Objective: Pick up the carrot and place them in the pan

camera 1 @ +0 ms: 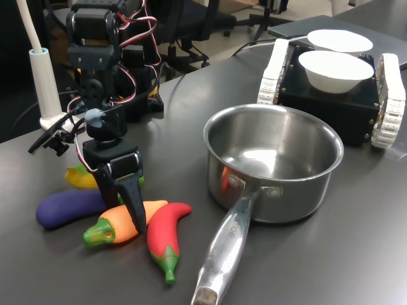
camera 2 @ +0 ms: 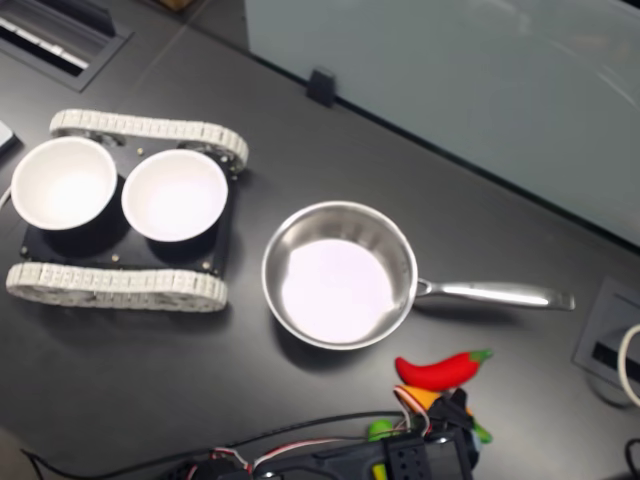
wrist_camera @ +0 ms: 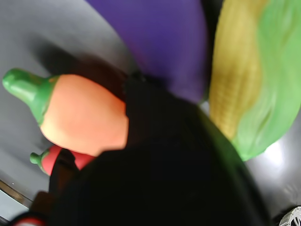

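First exterior view | one carrot (camera 1: 114, 229) on the table under the part-open hand (camera 1: 135, 216) | one pan (camera 1: 273, 159) | two bowls (camera 1: 335, 70)

Your arm is matte black plastic, built from boxy servo blocks. Above the claw (camera 1: 130, 206) you see twisted red, white and black cables looping between joints. The claw's fingers (camera 1: 135, 202) are tapered black wedges.
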`<state>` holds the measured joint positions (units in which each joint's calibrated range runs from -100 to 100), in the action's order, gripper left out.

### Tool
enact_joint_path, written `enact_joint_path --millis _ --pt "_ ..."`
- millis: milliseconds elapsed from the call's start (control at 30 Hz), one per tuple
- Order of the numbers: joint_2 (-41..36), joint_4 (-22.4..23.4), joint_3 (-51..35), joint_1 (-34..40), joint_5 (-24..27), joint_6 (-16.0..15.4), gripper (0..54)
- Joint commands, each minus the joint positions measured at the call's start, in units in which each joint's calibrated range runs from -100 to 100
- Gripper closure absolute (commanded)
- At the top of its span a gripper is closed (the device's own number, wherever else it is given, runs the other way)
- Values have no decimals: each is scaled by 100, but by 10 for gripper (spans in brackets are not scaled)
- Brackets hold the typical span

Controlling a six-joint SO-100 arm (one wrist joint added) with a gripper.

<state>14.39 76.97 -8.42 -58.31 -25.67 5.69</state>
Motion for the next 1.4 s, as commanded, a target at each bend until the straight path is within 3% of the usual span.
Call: enact_joint_path --millis 0,433,833,1200,1367 --pt "-153 -153 19 188 68 179 246" --pt "-187 -110 192 326 -73 389 406" --pt "-482 -545 419 246 -20 397 534" --pt "-870 -238 -153 177 518 330 534" --pt "-1115 274 -871 143 742 61 534"
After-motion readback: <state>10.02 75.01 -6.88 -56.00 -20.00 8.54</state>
